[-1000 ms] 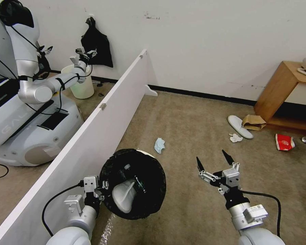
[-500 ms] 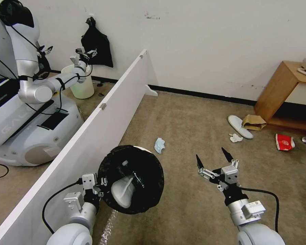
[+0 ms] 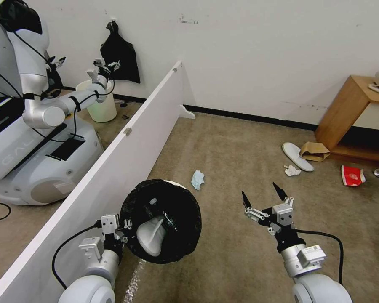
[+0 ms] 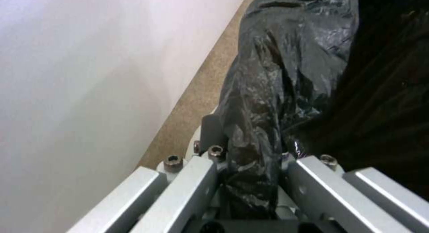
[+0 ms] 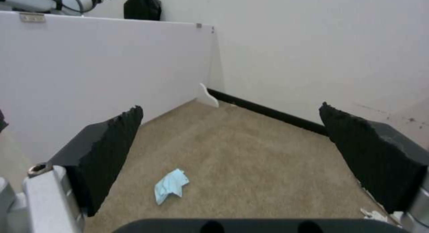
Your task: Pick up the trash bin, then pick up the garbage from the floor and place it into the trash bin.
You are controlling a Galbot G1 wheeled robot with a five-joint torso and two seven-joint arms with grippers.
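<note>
Moved forward slightly: bin (image 3: 161, 221) clamped at rim by left gripper (image 3: 123, 228), mouth upward; right gripper (image 3: 260, 197) spread toward 11 o'clock tissue (image 3: 197, 179).

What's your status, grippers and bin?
Left gripper clamped on the trash bin rim, bin held off the carpet. Right gripper open, empty, above the floor. Blue tissue on the carpet ahead, path clear.

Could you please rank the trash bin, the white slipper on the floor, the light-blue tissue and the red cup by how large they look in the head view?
1. trash bin, though nearest the camera.
2. white slipper.
3. red cup.
4. light-blue tissue, far from the cup.
</note>
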